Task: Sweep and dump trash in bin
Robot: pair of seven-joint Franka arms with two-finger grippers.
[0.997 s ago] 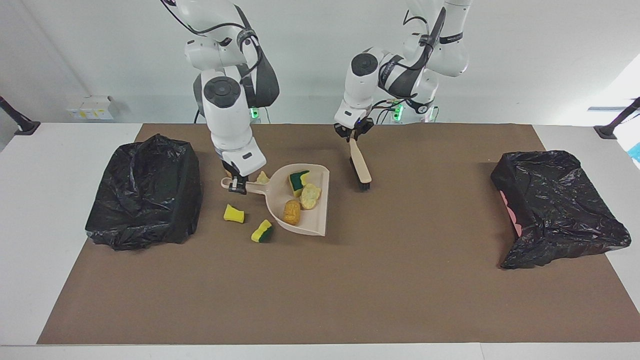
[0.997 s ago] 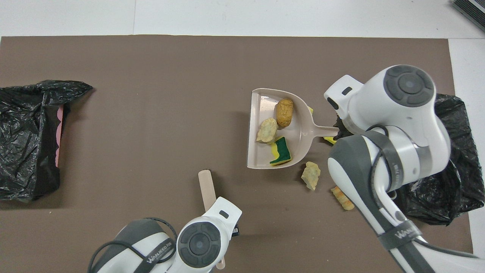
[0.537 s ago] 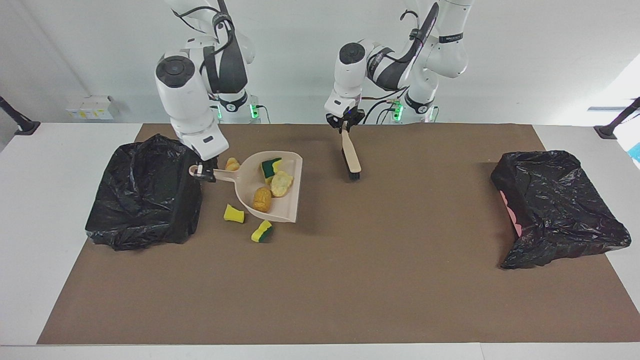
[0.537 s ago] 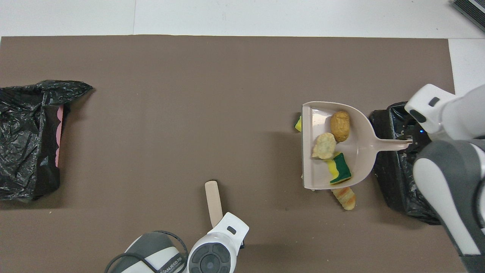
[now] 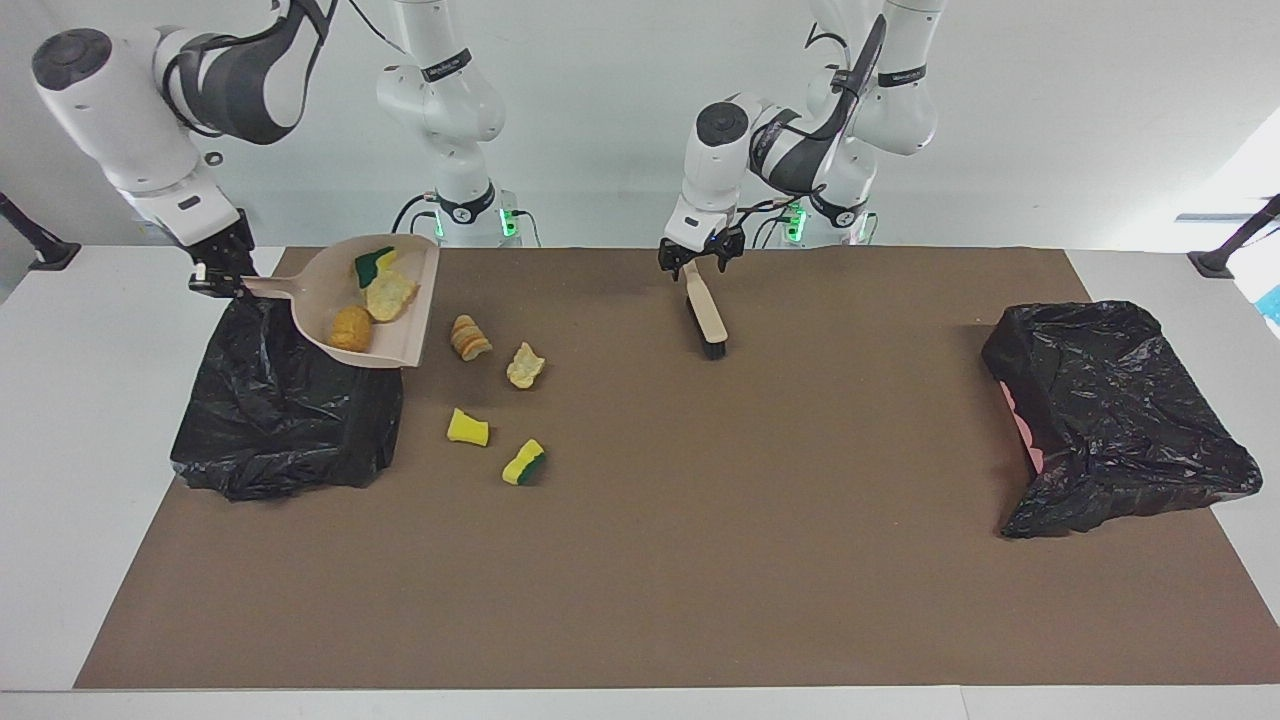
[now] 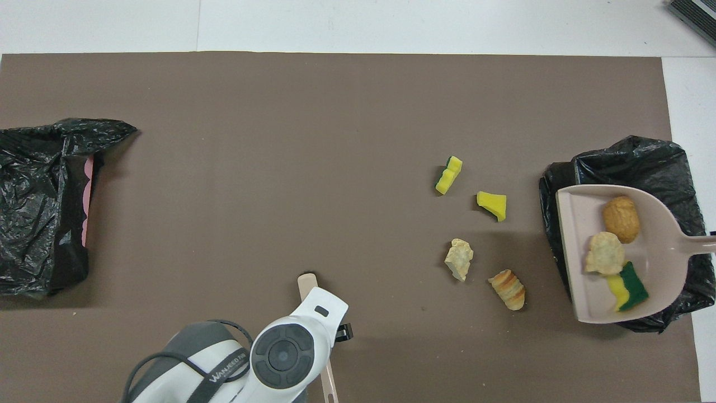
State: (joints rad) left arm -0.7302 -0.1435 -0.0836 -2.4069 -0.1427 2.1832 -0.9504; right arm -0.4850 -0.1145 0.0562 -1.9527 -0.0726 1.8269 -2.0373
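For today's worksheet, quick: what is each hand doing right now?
Left hand: open, above the brush.
Right hand: closed, holding the dustpan by its handle.

My bench is a white table (image 5: 60, 420) with a brown mat (image 5: 700, 560) covering most of its top, the white showing at both ends and along the edges. A plain pale wall (image 5: 1050, 120) rises past it, evenly lit, brighter at one corner.

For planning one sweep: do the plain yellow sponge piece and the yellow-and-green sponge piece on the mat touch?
Apart: the overhead view shows bare mat between the plain yellow piece and the yellow-and-green piece.
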